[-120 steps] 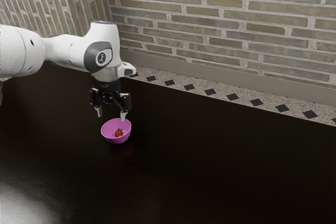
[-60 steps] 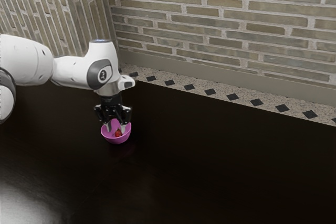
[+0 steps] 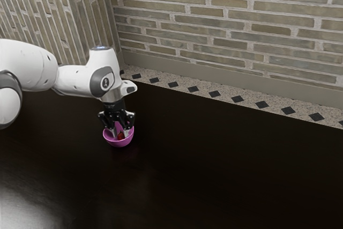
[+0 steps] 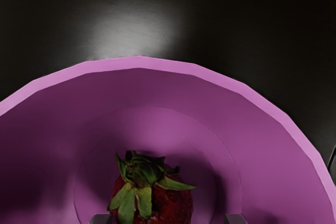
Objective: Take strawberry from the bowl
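Tool point(image 3: 120, 132) lowered into the bowl point(image 4: 139, 62), its two fingertips set apart wider than the strawberry point(image 4: 170, 203) — one on either side of it, with a plain gap between the fruit and one tip, so it has not closed on the fruit. The strawberry sits inside the bowl, on its round inner bottom, between the fingertips. Its flesh is dark red, and its green leafy cap point(image 4: 140, 174) faces partly up toward the wrist camera, the leaves spread over the top of the fruit. Around it rises the bowl's pink-purple wall, up to a paler rim with slightly angular edges.

The bowl stands upright on the dark, glossy desk point(image 3: 225, 170), in the exterior view's left half, some way in from the desk's long far edge. A pale sheen lies on the desk toward the exterior view's lower left corner. From that view's left the white arm point(image 3: 75, 81) reaches in over the desk, its hand pointing down above the bowl. Along the desk's far edge runs a speckled strip point(image 3: 203, 92) with dark diamonds — and behind that stands a brick wall point(image 3: 225, 20).
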### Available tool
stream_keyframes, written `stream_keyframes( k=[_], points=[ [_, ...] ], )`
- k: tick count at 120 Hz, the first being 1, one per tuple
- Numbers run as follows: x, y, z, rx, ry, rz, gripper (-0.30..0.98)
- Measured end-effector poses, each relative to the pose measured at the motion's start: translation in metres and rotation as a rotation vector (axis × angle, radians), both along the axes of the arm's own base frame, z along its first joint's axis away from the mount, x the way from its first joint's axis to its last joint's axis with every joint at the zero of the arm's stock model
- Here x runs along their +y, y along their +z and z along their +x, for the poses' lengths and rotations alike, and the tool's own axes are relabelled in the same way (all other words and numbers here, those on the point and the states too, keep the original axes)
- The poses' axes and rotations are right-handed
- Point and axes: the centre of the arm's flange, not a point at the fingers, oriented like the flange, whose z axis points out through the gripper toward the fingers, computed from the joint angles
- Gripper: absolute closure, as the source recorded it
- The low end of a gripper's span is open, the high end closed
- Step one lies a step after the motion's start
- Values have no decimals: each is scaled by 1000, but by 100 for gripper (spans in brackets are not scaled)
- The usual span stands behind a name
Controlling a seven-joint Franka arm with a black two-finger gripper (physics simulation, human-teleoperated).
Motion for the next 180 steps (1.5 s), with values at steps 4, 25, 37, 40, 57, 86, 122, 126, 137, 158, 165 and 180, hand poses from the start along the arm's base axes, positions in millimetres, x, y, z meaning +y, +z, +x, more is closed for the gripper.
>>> stream_keyframes(
  k=[4, 25, 37, 40, 57, 86, 122, 126, 137, 158, 165, 180],
  points=[
    [0, 0, 0, -2, 1, 0, 47],
    [2, -1, 1, -7, 4, 0, 50],
    [2, -8, 1, -1, 7, -4, 51],
    [2, -9, 1, 1, 8, -5, 51],
    [2, -16, 1, 7, 14, -13, 52],
    [3, -11, 3, -17, 26, -19, 53],
    [5, -7, 5, -32, 39, -25, 55],
    [5, -4, 5, -37, 41, -26, 55],
    [6, 8, 5, -54, 45, -25, 56],
    [7, 34, 5, -89, 49, -18, 60],
    [5, 44, 3, -100, 48, -16, 61],
    [-7, 58, 4, -116, 33, -16, 63]
  ],
)
